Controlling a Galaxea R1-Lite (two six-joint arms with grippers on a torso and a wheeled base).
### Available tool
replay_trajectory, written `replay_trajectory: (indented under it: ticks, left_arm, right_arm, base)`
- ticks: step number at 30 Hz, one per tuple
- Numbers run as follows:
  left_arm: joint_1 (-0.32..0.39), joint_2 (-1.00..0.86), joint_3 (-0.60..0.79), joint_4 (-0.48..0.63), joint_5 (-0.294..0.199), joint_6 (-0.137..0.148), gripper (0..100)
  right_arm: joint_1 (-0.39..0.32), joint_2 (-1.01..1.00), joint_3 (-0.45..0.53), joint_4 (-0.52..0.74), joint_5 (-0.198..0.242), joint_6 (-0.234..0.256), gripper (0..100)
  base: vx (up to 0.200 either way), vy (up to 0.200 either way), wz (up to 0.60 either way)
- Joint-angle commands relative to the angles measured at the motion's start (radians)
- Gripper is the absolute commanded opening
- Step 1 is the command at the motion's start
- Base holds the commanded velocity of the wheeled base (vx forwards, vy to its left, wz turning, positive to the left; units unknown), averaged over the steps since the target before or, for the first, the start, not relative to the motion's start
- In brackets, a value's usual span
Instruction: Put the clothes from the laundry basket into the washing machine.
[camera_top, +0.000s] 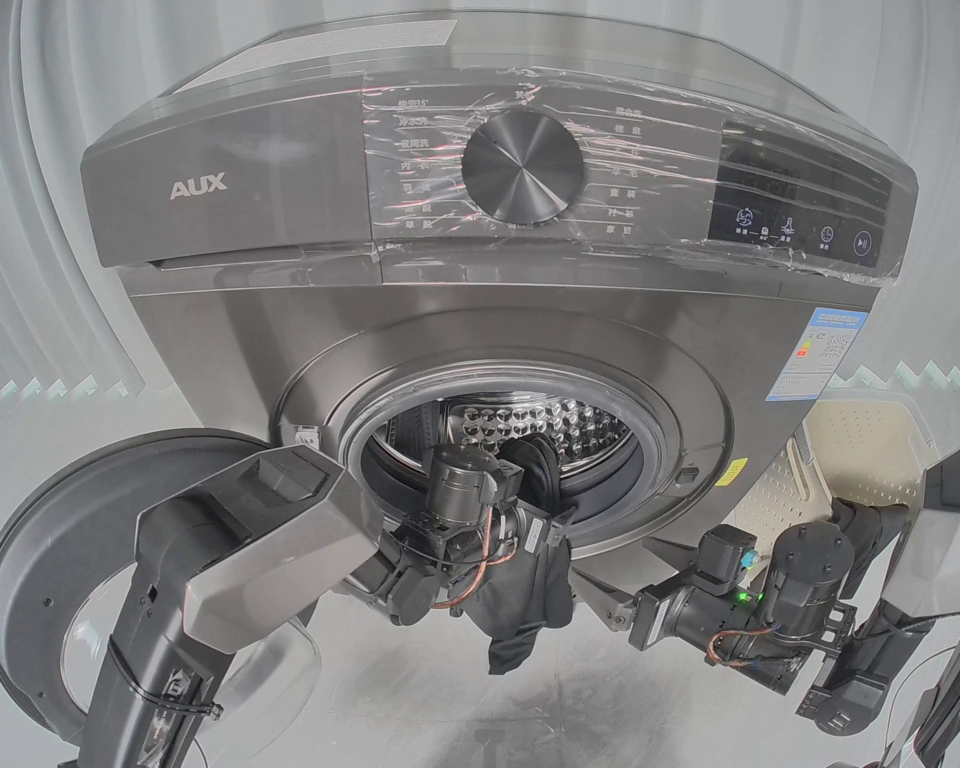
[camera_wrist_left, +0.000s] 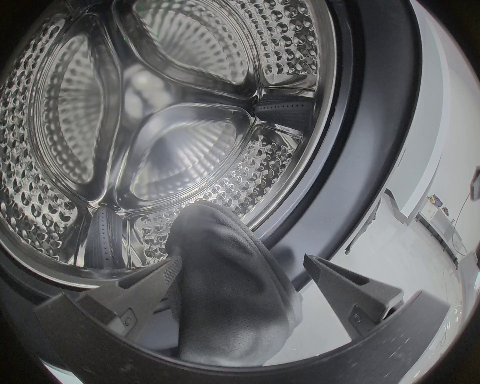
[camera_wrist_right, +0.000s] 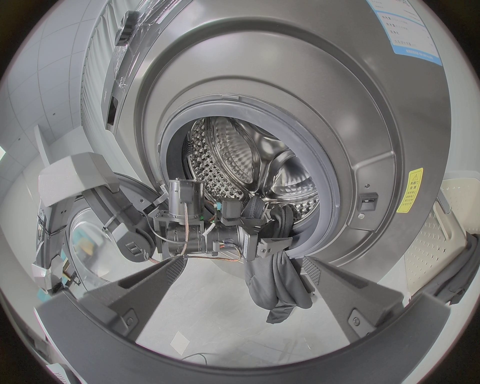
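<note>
Our left gripper (camera_wrist_left: 240, 260) sits at the mouth of the washing machine (camera_top: 500, 330), jaws spread wide and clamping nothing. A dark garment (camera_wrist_left: 230, 300) lies draped between its fingers (camera_wrist_left: 150, 285), leaning on one of them. The garment's upper end reaches into the opening, and the rest hangs below the gripper, outside the door seal. Straight ahead of the gripper lies the steel drum (camera_wrist_left: 175, 150). Our right gripper (camera_wrist_right: 241, 261), also wide open and empty, hangs low and points toward the left one. The laundry basket (camera_top: 870, 440) stands just behind it, with dark clothes (camera_top: 870, 525) over its rim.
</note>
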Motion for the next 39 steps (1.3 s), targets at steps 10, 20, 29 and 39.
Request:
replay_trajectory:
  ticks: [10,20,29,39]
  left_arm:
    - [0.018,0.080,-0.075,-0.023,0.010,0.002,0]
    - [0.099,0.097,-0.382,-0.017,0.115,-0.013,0]
    - [0.128,0.178,-0.595,-0.005,0.153,-0.013,0]
    - [0.116,0.163,-0.529,-0.011,0.153,-0.033,100]
  right_arm:
    - [-0.001,0.003,0.000,0.000,0.000,0.000,100]
    - [0.001,0.003,-0.002,0.000,0.000,0.000,100]
    - [0.001,0.004,0.000,0.000,0.000,0.000,100]
    - [0.001,0.006,0.000,0.000,0.000,0.000,100]
  base:
    - [0.000,0.000,0.00]
    - [0.000,0.000,0.00]
    - [0.000,0.000,0.00]
    - [0.000,0.000,0.00]
